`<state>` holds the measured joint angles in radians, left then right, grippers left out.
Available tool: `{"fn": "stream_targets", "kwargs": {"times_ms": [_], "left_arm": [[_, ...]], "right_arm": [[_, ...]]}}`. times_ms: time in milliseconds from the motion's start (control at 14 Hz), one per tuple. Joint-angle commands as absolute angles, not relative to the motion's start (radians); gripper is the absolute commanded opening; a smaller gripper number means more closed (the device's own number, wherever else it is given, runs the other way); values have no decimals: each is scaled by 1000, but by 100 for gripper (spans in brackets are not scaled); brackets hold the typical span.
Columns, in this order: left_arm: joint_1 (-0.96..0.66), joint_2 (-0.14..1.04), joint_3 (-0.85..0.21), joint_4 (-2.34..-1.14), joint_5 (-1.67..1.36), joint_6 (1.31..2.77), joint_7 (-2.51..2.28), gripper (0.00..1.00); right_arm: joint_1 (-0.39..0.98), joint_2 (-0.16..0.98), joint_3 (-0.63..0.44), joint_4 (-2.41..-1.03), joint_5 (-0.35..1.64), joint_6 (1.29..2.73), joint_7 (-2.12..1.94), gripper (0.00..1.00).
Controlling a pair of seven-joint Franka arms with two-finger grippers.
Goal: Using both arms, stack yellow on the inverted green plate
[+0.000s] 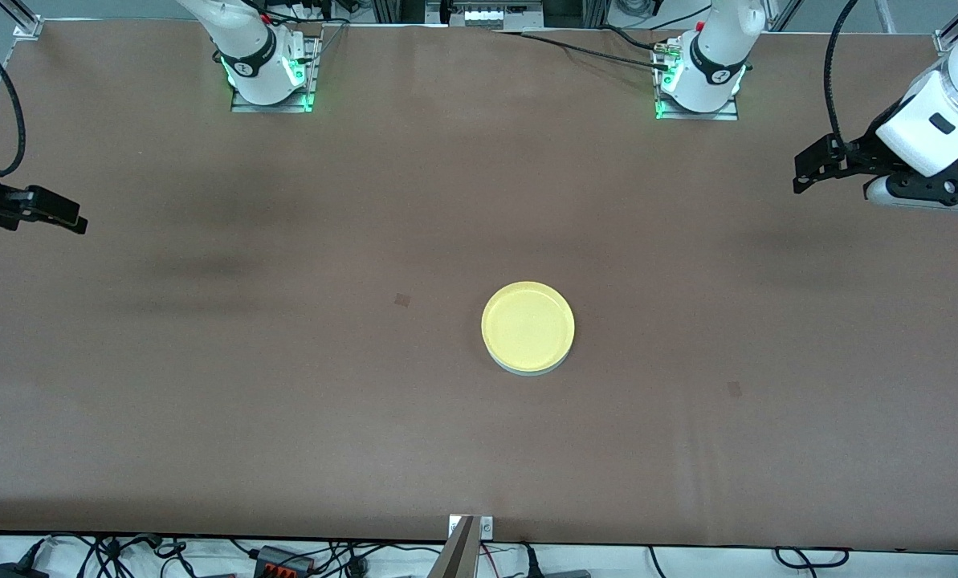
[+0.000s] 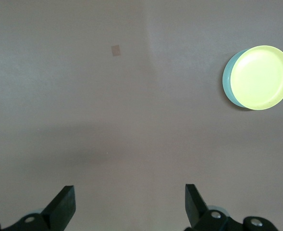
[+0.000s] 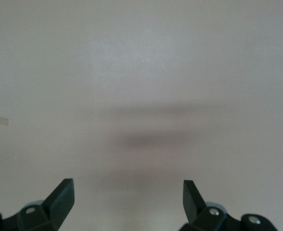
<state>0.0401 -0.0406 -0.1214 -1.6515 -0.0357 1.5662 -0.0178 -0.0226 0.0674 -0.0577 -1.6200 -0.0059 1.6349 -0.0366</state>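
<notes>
One yellow plate [image 1: 527, 323] stacked on one green plate [image 2: 227, 82], left claw [image 2: 130, 204] and right claw [image 3: 128, 202] both released, over table ends

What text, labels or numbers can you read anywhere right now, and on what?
None can be read.
Yellow plate on the green plate: no print on either.
Right arm's base and left arm's base: each has a small round emblem on its dark band, too small to read.
Table: two small square patches, blank.
Left gripper and right gripper, both open and over bare table: no markings.
</notes>
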Motion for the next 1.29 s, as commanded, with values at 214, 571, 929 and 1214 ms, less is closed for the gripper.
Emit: {"fn": "stream_targets", "kwargs": {"times_ms": [214, 571, 929, 1214], "left_arm": [[41, -23, -124, -1614, -40, 1546, -14, 100], [41, -23, -126, -1612, -40, 1543, -15, 100], [41, -21, -126, -1611, -40, 1545, -15, 100], [40, -21, -126, -1611, -40, 1543, -15, 100]], "right_arm": [[-5, -54, -69, -1769, -21, 1706, -29, 100], [-11, -25, -72, -1717, -14, 1678, -38, 100], [-9, -21, -72, -1698, -20, 1666, -41, 100], [-9, -21, -71, -1689, -17, 1666, -40, 100]]}}
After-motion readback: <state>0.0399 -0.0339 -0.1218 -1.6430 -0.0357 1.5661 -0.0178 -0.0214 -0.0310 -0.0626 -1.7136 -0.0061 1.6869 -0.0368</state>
